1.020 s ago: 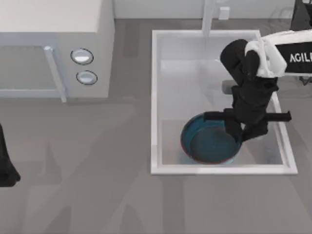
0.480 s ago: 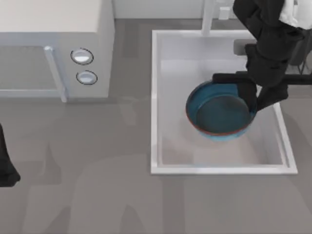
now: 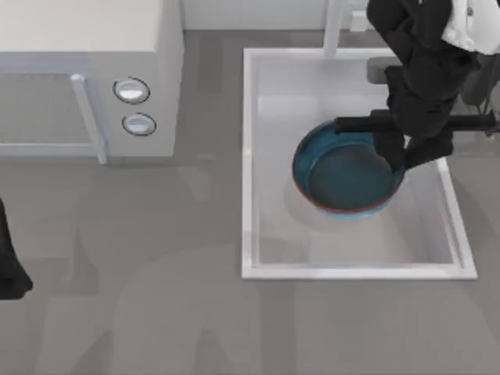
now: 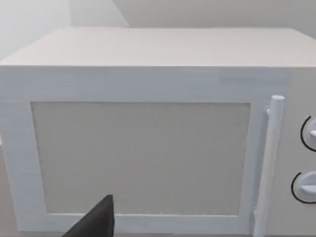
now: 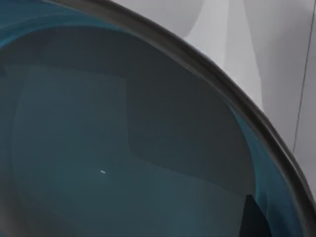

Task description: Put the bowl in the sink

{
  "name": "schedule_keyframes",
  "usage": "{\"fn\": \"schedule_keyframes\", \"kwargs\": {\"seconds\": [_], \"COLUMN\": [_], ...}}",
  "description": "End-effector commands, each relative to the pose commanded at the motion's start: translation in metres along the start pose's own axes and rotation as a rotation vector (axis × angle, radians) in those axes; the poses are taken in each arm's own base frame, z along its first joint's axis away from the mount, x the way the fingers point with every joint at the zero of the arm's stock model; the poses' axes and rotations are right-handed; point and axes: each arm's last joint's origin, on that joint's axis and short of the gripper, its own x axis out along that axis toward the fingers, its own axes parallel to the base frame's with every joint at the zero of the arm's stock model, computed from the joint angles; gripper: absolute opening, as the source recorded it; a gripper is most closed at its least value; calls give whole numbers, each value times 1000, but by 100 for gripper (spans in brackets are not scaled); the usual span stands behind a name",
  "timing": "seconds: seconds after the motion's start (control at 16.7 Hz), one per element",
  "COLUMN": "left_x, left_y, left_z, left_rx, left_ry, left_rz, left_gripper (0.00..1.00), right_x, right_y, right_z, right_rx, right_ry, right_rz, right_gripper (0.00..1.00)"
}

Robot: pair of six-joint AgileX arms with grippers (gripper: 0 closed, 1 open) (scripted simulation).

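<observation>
The blue bowl (image 3: 344, 173), teal inside with a thin reddish band, hangs over the middle of the white sink (image 3: 248, 156), lifted off its floor. My right gripper (image 3: 400, 158) reaches down from the far right and is shut on the bowl's right rim. In the right wrist view the bowl's dark teal inside (image 5: 123, 148) is very close, with the pale sink (image 5: 256, 44) beyond its rim. My left gripper (image 3: 9, 269) is parked at the table's left edge, facing the microwave.
A white microwave (image 3: 78, 55) with two round knobs (image 3: 131, 91) stands at the far left; its door and handle (image 4: 270, 163) show in the left wrist view. The faucet post (image 3: 334, 27) rises at the sink's far short side. Bare grey table lies between microwave and sink.
The right gripper has lifted the bowl from the sink's near end and carried it toward the far end, then slightly left. The left arm has not moved.
</observation>
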Motion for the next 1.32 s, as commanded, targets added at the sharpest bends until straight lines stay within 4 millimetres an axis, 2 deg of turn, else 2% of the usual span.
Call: {"fn": "schedule_keyframes", "kwargs": {"seconds": [0.42, 0.72, 1.08, 1.32], "left_x": [0, 0, 0, 0], "left_y": [0, 0, 0, 0], "left_z": [0, 0, 0, 0], "left_rx": [0, 0, 0, 0], "left_ry": [0, 0, 0, 0], "left_rz": [0, 0, 0, 0], "left_gripper": [100, 100, 100, 100], "right_x": [15, 25, 5, -14], "right_y": [26, 41, 39, 30], "right_z": [-7, -28, -72, -98], "right_rx": [-121, -166, -97, -15], "right_ry": [-407, -795, -1239, -1423], "right_rz": [-23, -38, -34, -22], "right_gripper": [0, 0, 0, 0]}}
